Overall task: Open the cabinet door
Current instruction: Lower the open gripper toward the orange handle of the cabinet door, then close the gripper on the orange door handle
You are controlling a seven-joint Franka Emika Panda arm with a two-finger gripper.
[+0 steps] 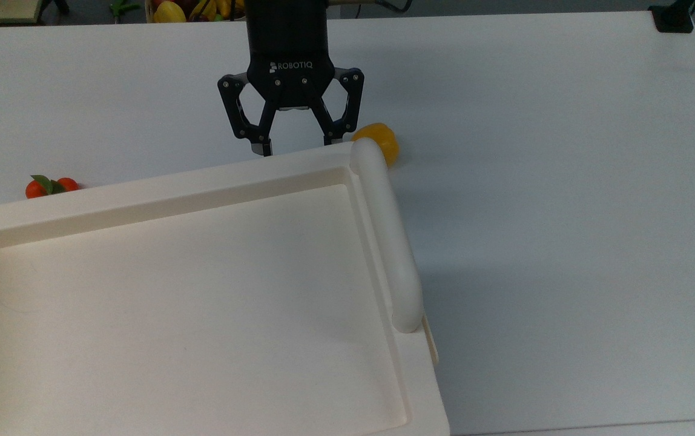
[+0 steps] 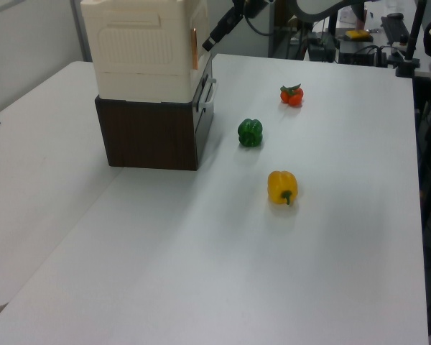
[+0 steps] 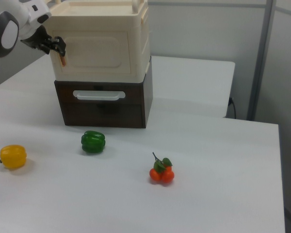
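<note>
The cabinet is a cream-white box on a dark brown base. Its door [image 3: 98,54] is the cream front panel with a raised rim, standing closed, with a small orange handle [image 3: 62,60] near the right view's left edge. The black gripper [image 1: 297,144] is open, its jaws wide apart. Its fingertips [image 1: 266,148] dip behind the far edge of the recessed cabinet top [image 1: 160,194]. In the right view the gripper [image 3: 56,46] hangs just in front of the door's upper left corner, above the orange handle. In the left view the gripper [image 2: 210,40] is close beside the handle [image 2: 195,44].
A drawer with a white handle [image 3: 98,95] sits in the brown base. On the white table [image 1: 565,181] lie a yellow pepper [image 3: 12,156], a green pepper [image 3: 93,141] and red tomatoes [image 3: 161,174]. A rounded white bar [image 1: 387,236] runs along the cabinet top.
</note>
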